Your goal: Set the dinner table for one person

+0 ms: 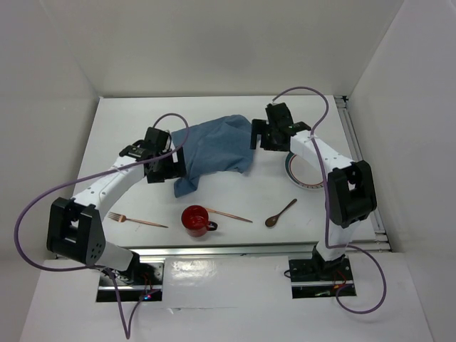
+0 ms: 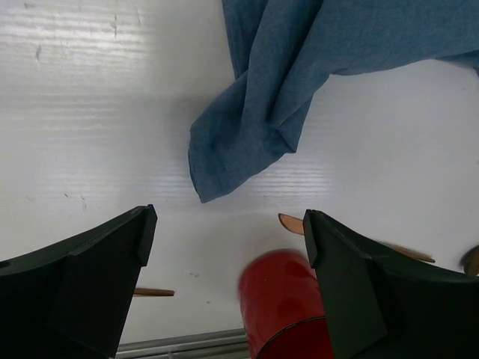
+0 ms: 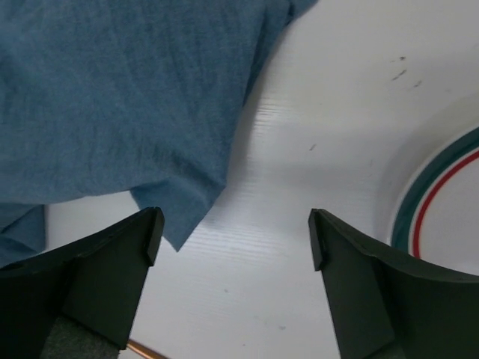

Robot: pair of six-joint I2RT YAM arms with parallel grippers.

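Top view: the dinner table (image 1: pixel 128 121) is seen as the white surface under everything. A crumpled blue cloth (image 1: pixel 214 149) is laid mid-table between the left gripper (image 1: pixel 171 165) and the right gripper (image 1: pixel 258 135). A fork (image 1: pixel 135 220), red mug (image 1: pixel 194 219), copper utensil (image 1: pixel 229 215) and dark spoon (image 1: pixel 280 213) are lined along the near edge. A striped plate (image 1: pixel 303 174) is partly hidden by the right arm. Left wrist: jaws are held apart, nothing gripped, cloth corner ahead. Right wrist: jaws are spread, empty, between cloth edge and plate rim.

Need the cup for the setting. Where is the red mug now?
In the top view the red mug stands by the near edge of the dinner table, between the fork on its left and a copper utensil on its right.
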